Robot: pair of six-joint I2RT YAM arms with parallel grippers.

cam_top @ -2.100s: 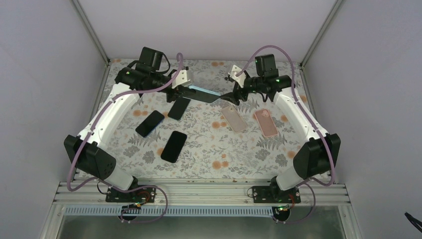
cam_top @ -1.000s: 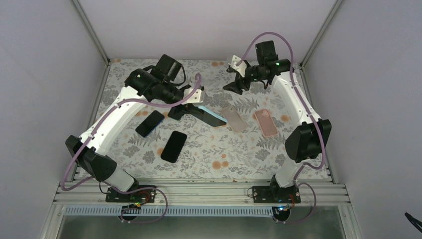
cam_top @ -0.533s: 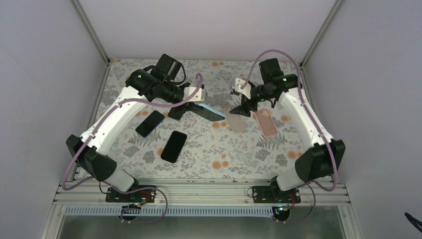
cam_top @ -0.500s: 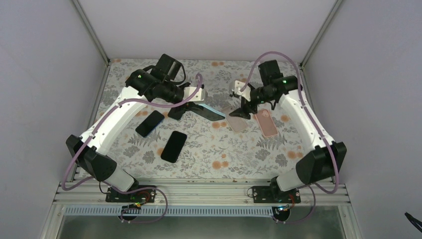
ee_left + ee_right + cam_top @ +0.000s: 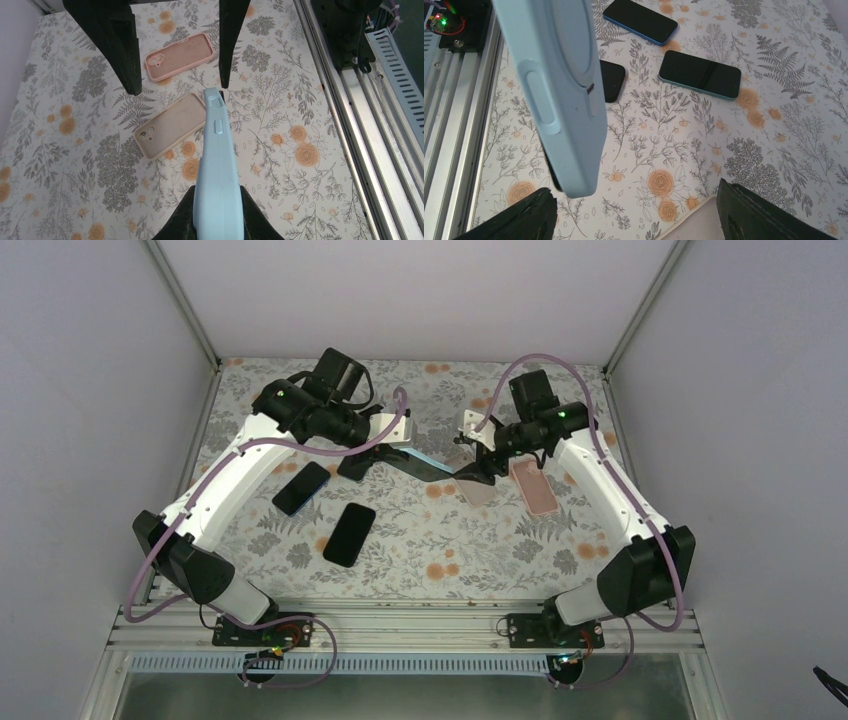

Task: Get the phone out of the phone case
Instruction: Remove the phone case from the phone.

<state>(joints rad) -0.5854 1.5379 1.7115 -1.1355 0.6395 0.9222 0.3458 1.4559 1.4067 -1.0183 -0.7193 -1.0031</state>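
My left gripper (image 5: 217, 222) is shut on a light blue phone case (image 5: 217, 160), held edge-on above the table (image 5: 400, 540). A dark edge of the phone (image 5: 552, 176) shows behind the case's (image 5: 559, 95) lower end in the right wrist view. In the top view the case (image 5: 418, 462) juts right from the left gripper (image 5: 392, 450). My right gripper (image 5: 463, 462) is open at the case's free end. Its fingers (image 5: 120, 50) stand on either side of the tip without touching it. The right gripper (image 5: 636, 220) has the case's end just inside its left finger.
A beige empty case (image 5: 478, 488) and a pink one (image 5: 534, 488) lie below the right gripper. Three bare phones (image 5: 301, 488) (image 5: 349, 534) (image 5: 358, 462) lie left of centre, one partly under the left arm. The aluminium rail (image 5: 400, 625) runs along the near edge.
The right gripper has come down from the back and moved left to the blue case's free end, staying open. The left gripper keeps its hold on the case, almost unmoved over the last second.
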